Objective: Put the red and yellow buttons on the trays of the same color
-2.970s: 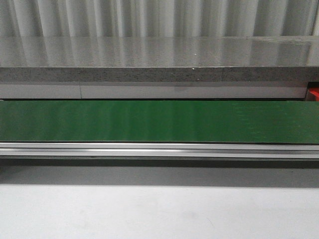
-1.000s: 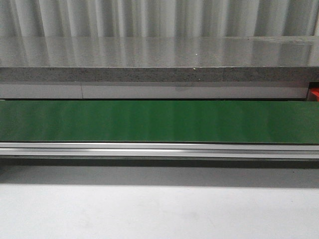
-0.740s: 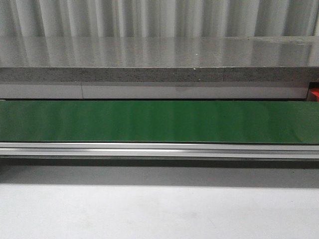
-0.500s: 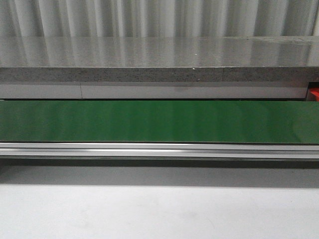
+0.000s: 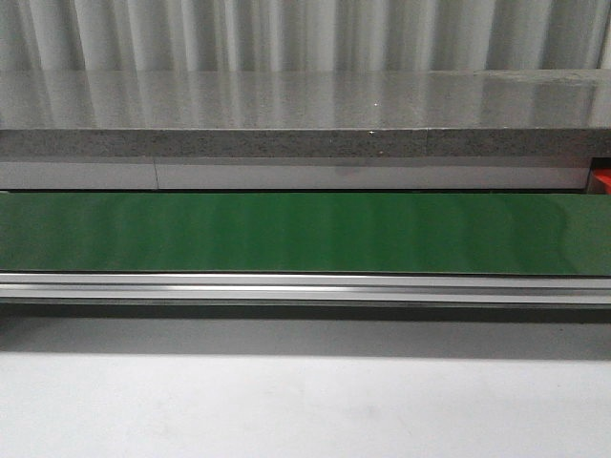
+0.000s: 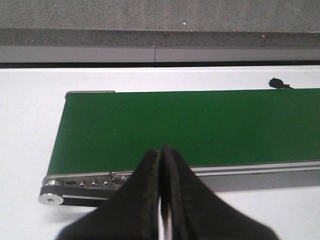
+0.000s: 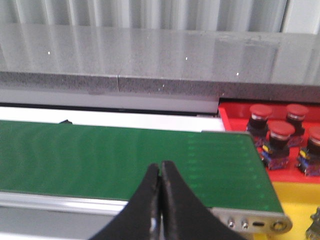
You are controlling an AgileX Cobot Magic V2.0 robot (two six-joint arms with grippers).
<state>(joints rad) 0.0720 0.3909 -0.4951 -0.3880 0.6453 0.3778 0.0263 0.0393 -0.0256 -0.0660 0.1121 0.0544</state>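
Green belt (image 5: 305, 234) runs bare across the desk (image 5: 305, 405); no button rides on it. Both the left gripper (image 6: 161, 200) and right gripper (image 7: 160, 200) hang pressed together, empty, over its near edge. Four red buttons (image 7: 279, 131) already stand in the red tray (image 7: 231, 117) past the belt's right end; a yellow tray (image 7: 300, 200) lies nearer. Best to wait, spread the fingers early, and strike only once a button arrives.

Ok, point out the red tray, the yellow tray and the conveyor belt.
red tray (image 7: 231, 116), right wrist view, its left wall.
yellow tray (image 7: 295, 197), right wrist view, bare floor.
conveyor belt (image 5: 305, 234), front view, middle of green surface.
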